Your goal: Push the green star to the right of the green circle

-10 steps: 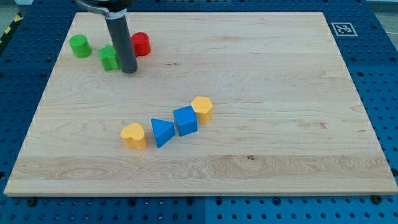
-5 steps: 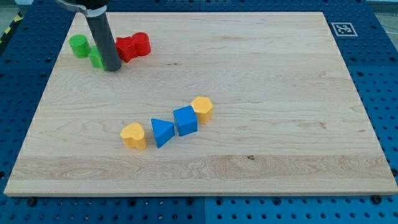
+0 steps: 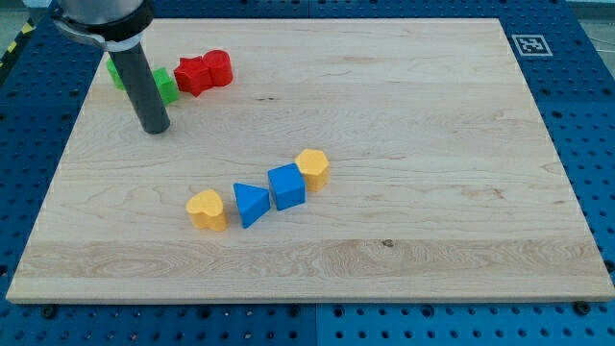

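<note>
The green star (image 3: pixel 166 86) lies near the view's top left, partly hidden behind my rod, with only its right part showing. The green circle (image 3: pixel 114 75) is just to its left, mostly hidden by the rod, with a sliver showing. My tip (image 3: pixel 154 129) rests on the board just below the green star, toward the view's bottom. Whether the star touches the circle is hidden.
Two red blocks (image 3: pixel 193 75) (image 3: pixel 220 65) sit side by side right of the green star. In the middle, a yellow heart (image 3: pixel 207 209), a blue triangle (image 3: pixel 251 204), a blue cube (image 3: pixel 286 185) and a yellow hexagon (image 3: pixel 313 167) form a diagonal row. A marker tag (image 3: pixel 529 44) is at the top right corner.
The rod swept left, pushing the green star left toward the green circle, then my tip moved left and down the view. The left red block is now uncovered.
</note>
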Controlling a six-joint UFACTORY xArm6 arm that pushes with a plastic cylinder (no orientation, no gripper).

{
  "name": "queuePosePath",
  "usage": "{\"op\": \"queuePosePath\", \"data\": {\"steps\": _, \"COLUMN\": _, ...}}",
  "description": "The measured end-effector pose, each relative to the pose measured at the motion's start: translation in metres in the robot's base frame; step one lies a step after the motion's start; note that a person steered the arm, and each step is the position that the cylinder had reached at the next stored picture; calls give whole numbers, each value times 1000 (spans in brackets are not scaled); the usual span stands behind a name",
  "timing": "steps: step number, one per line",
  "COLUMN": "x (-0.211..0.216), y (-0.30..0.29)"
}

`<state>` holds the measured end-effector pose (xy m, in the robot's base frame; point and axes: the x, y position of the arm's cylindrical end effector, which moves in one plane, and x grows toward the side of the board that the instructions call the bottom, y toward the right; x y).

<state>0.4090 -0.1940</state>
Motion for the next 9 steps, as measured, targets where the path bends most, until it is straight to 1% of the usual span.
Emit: {"op": "queuePosePath", "data": {"steps": 9, "x": -61, "y": 0}}
